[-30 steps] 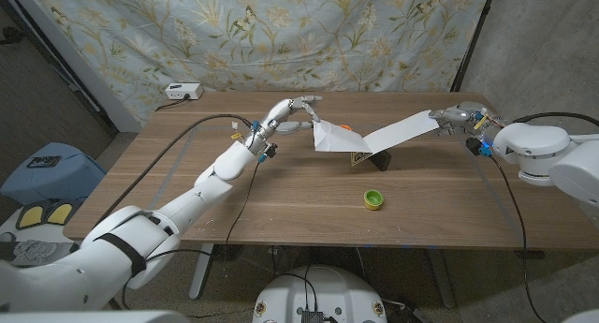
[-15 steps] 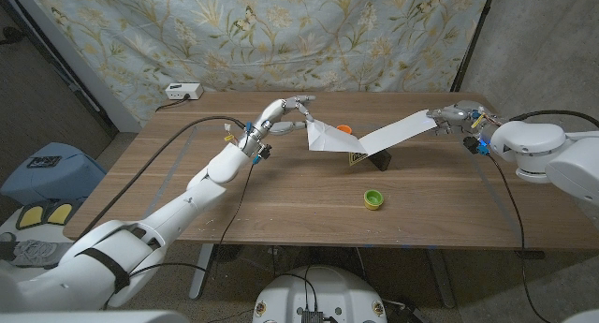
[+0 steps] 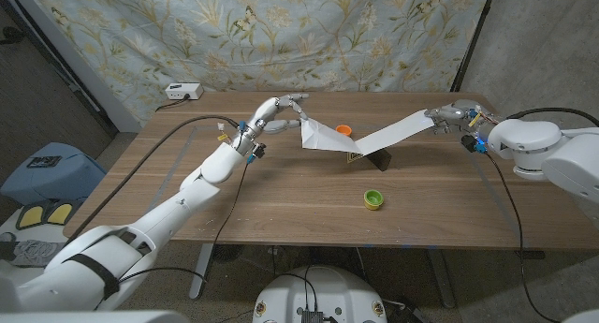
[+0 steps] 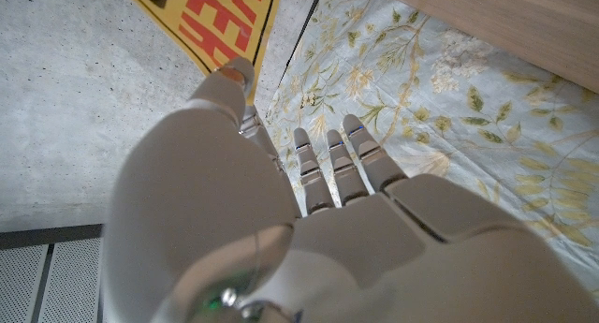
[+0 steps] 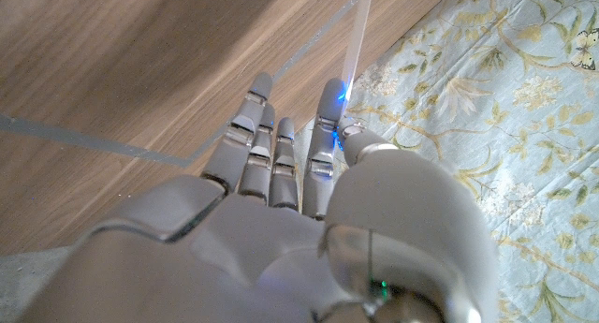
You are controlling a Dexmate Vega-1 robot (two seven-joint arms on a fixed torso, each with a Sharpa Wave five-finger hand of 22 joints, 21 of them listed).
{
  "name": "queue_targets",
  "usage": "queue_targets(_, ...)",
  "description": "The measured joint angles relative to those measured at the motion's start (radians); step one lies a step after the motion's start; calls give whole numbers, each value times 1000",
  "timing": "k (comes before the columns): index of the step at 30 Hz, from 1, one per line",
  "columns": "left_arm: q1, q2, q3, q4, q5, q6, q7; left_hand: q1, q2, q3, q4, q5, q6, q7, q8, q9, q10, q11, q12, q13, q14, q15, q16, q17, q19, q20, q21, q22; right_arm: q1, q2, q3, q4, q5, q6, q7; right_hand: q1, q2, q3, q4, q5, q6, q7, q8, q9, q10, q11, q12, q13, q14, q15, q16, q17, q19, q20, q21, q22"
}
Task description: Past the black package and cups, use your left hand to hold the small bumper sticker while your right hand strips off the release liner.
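Behind the bench point(image 3: 281, 187), a hanging cloth point(image 3: 281, 33) printed with leaves, flowers and butterflies. At the bench's far left corner, a small white box point(image 3: 183, 92) with a cable. On the floor at left, beside the bench, a blue stool-like seat point(image 3: 51, 168) and below it a grey piece with yellow pads point(image 3: 42, 215). At far right, a bare grey wall point(image 3: 552, 42) with a dark pole point(image 3: 473, 37) leaning against the cloth's edge.

A yellow sticker point(image 4: 201, 14) with red lettering, white liner point(image 3: 391, 133), green cup point(image 3: 373, 198), floral pale-blue backdrop point(image 3: 234, 33).
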Motion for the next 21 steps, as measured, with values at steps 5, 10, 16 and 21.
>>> queue_targets(5,6,11,-5,-12,0,5,4,0,0,0,0,0,0,0,0,0,0,0,0,0,0,0,0,0,0,0,0,0,4,-3,-5,1,3,-2,-4,0,0,0,0,0,0,0,0,0,0,0,0,0,5,-6,0,0,0,0,0,0)
queue_targets(10,16,25,-13,-31,0,16,10,0,0,0,0,0,0,0,0,1,0,0,0,0,0,0,0,0,0,0,0,0,7,-7,-10,2,7,-4,-6,0,0,0,0,0,0,0,0,-5,0,0,0,0,6,-6,0,0,0,0,0,0)
queue_targets(16,30,41,-21,-56,0,29,19,0,0,0,0,0,0,0,0,1,0,0,0,0,0,0,0,0,0,0,0,0,14,-13,-20,5,9,-5,-7,0,0,0,0,0,0,0,0,-2,0,0,0,0,6,-5,-3,0,0,0,0,0)
queue_targets(21,46,56,-30,-84,3,42,30,0,0,0,0,0,-2,-2,0,1,0,0,0,0,0,0,0,0,0,0,0,0,21,-17,-30,8,9,-4,-6,0,0,0,0,0,0,0,0,-5,0,0,0,0,5,-6,-4,0,0,0,0,0)
